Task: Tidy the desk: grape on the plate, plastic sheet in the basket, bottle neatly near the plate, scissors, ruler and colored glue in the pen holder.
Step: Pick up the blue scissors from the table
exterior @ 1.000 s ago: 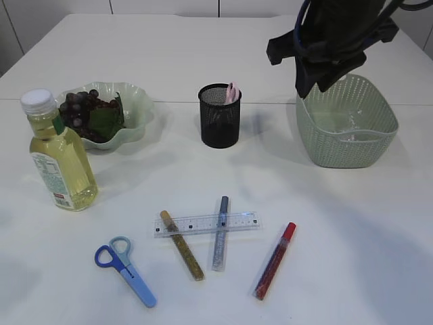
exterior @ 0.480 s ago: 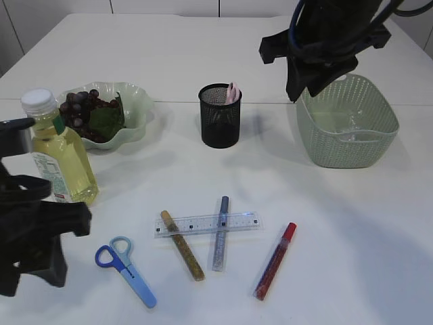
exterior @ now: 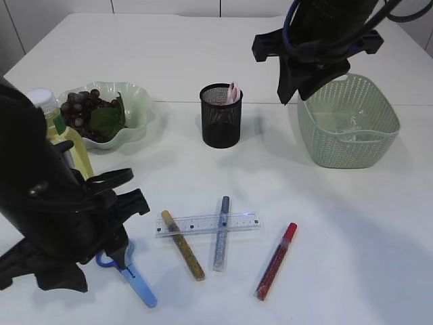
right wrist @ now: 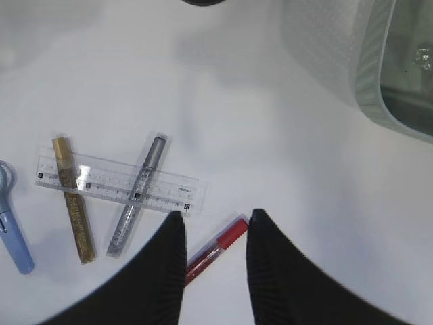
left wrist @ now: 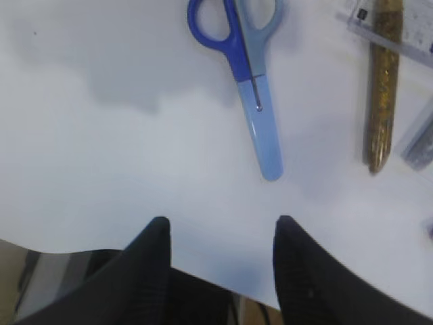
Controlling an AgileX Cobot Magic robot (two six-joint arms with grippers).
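Scissors (left wrist: 245, 81), blue plastic-handled, lie near the worktop's (exterior: 352, 223) front-left edge; my left pincer (left wrist: 220, 233) hangs above them, half open and empty. I would centre over the handles. Right pincer (right wrist: 215, 227), partly open, holds nothing.

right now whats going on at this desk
A two-armed robot is partway through tidying. The left end effector hangs open over the scissors, holding nothing. The right end effector, also open and empty, is up above the red glue pen. The grapes sit on the plate, while the ruler lies across the gold and silver glue pens, not yet in the pen holder.
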